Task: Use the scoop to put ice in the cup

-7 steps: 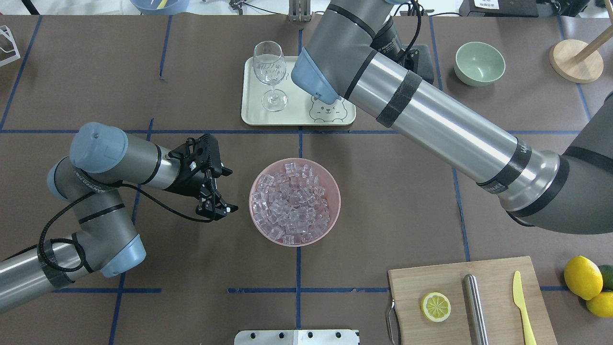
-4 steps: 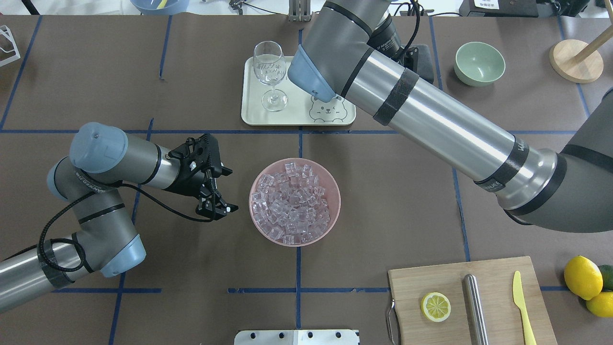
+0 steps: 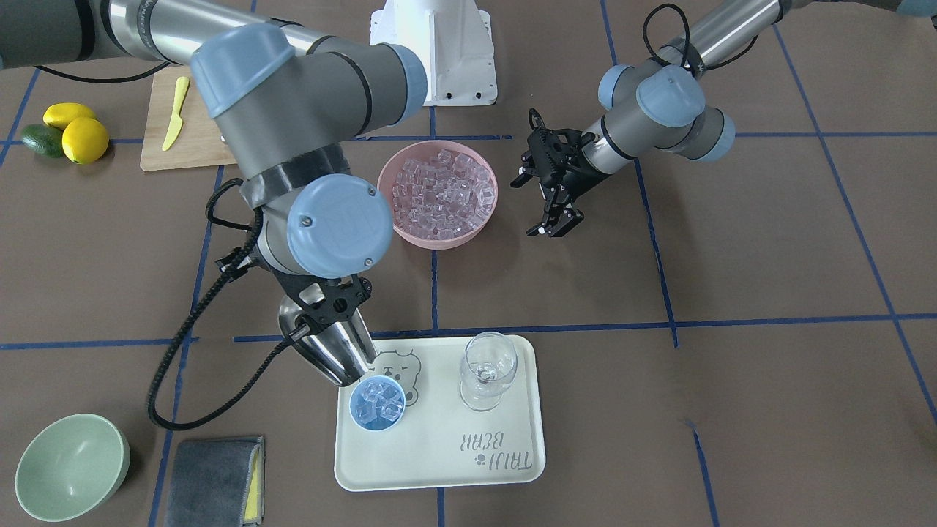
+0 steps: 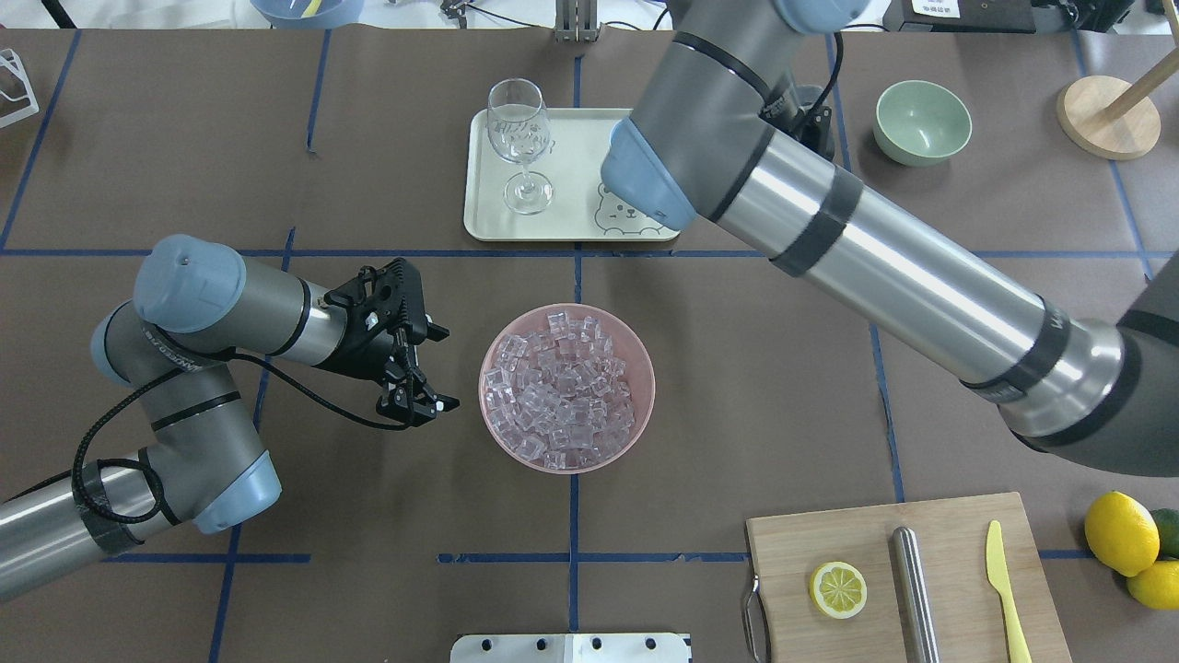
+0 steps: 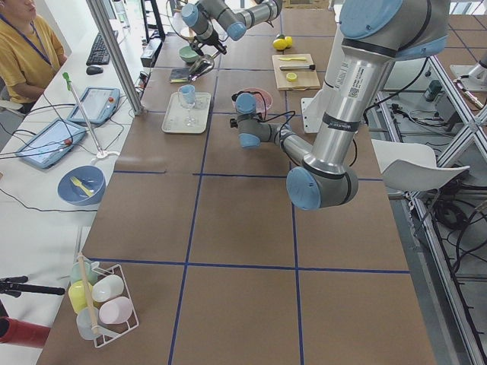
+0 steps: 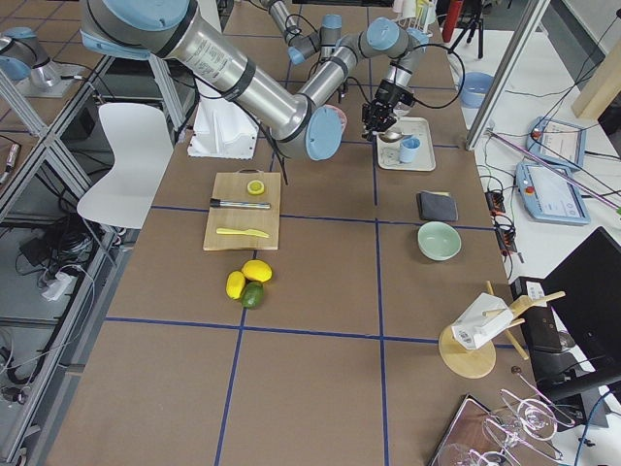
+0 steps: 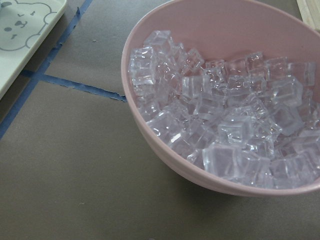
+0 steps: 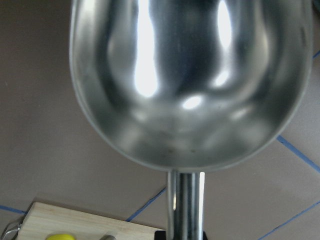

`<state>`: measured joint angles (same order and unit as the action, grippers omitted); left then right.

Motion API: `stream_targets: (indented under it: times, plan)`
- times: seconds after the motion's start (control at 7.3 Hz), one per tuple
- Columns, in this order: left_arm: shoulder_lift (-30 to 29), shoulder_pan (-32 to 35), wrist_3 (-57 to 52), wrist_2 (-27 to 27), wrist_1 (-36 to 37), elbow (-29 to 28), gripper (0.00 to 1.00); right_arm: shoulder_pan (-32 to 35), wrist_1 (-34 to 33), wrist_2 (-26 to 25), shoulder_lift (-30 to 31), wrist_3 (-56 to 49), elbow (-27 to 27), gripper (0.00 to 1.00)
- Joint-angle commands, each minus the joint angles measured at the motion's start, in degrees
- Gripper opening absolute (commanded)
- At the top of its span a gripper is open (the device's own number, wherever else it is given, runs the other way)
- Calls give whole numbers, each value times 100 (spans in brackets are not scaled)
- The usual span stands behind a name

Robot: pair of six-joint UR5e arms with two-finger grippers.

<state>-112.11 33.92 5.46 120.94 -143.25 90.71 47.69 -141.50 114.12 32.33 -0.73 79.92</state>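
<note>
Ice (image 3: 379,404) fills the light-blue cup (image 3: 356,416) to about its rim; several clear cubes show inside. The cup stands upright on the cream tray (image 3: 439,476), just inside the tray's edge on the robot's right and partly over the printed bear. The steel scoop (image 3: 333,351) is tilted steeply, with its lip down at the cup's rim; whether they touch cannot be told. The right gripper (image 3: 323,313) is clamped on the scoop's short handle, and its wrist camera looks straight into the polished trough. A wine glass (image 3: 487,369) stands upright on the same tray, apart from the cup.

More cubes are heaped in the pink bowl (image 4: 647,387) at mid-table. The left gripper (image 4: 435,366) hangs just beside that bowl on the robot's left, not touching it, with its jaws spread apart around nothing. A bare strip of brown table (image 4: 737,368) lies between bowl and tray. A pale green bowl (image 3: 69,465) and a grey cloth (image 3: 216,479) sit beyond the tray's right-hand edge, well apart from the cup.
</note>
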Motion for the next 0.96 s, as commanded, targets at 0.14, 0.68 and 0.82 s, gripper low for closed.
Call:
stream_targets:
  times: [0.14,0.68,0.82]
  plan:
    - [5,280,8,814,42,-18,100,82,1181,443,1937,1414,2145,0]
    - [224,729,8,974,199,-54,100,206,2769,849,4187,2921,3563,0]
    - [312,878,-1,992,601,-19,100,197,3916,823,4864,3617,3548,0]
